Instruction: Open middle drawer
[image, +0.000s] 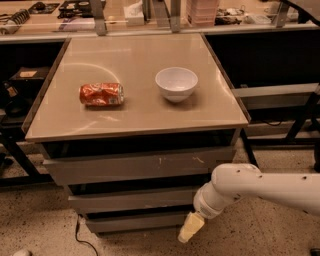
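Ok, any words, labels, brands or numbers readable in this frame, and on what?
No text can be quoted.
On the crushed red can: white print, too blurred to read.
On the top drawer front: white scratches, no letters.
On the middle drawer and white bowl: nothing.
On the tool, low by the right end of the bottom drawer: nothing.

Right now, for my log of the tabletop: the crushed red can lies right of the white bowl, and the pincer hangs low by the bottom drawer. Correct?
No: the camera view shows the crushed red can left of the white bowl, not right. The pincer does hang low by the bottom drawer.
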